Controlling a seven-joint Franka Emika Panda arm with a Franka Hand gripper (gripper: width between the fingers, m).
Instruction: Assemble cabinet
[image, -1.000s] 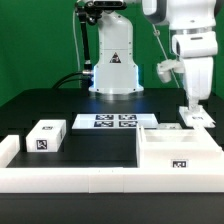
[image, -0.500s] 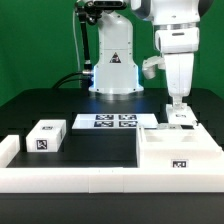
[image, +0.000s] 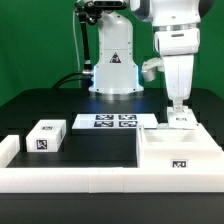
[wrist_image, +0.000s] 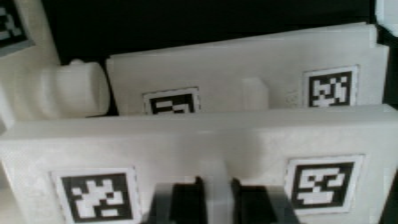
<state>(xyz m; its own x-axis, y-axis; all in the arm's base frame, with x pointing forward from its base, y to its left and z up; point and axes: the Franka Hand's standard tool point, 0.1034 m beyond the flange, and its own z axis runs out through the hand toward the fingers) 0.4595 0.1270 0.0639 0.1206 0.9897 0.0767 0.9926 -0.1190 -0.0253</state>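
Black table (image: 100, 145): gripper (image: 178, 110) straight down at cabinet's (image: 180, 150) far edge, fingers (wrist_image: 183, 203) nearly together; grasp indiscernible.

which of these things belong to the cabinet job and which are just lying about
Part of the job: cabinet; small tagged block on the exterior view's left; tagged white part below the gripper.

Just lying about: marker board; long low white rail.
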